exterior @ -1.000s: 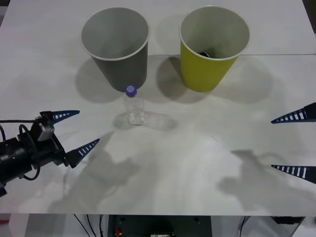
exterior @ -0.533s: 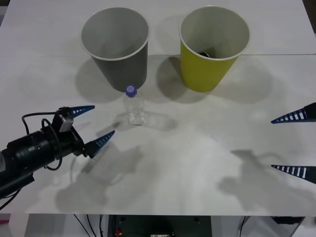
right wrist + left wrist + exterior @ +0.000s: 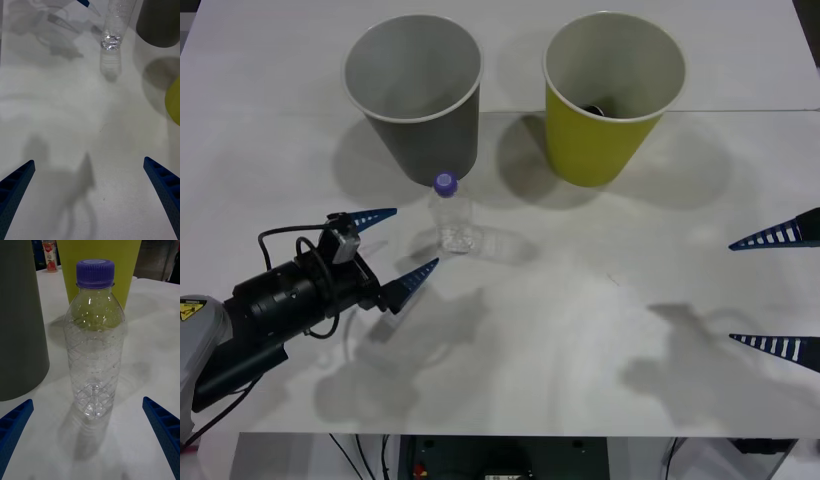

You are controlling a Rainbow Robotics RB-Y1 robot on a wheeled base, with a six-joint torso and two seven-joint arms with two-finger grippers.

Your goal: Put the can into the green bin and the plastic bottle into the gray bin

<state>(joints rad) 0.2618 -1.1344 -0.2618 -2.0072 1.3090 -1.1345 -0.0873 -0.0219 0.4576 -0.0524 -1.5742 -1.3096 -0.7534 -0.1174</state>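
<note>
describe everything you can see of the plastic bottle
The plastic bottle is small, clear and crinkled, with a ribbed purple-blue screw cap on. It looks empty and stands upright on the white table, just in front of the gray bin and left of the green bin, far shorter than both. It does not touch the gray bin. The left gripper is close beside it with fingers open, pointed at it but not touching.

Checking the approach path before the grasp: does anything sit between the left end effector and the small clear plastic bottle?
Nothing visible does. The open left end effector faces the upright clear plastic bottle with the purple cap across bare white table.
</note>
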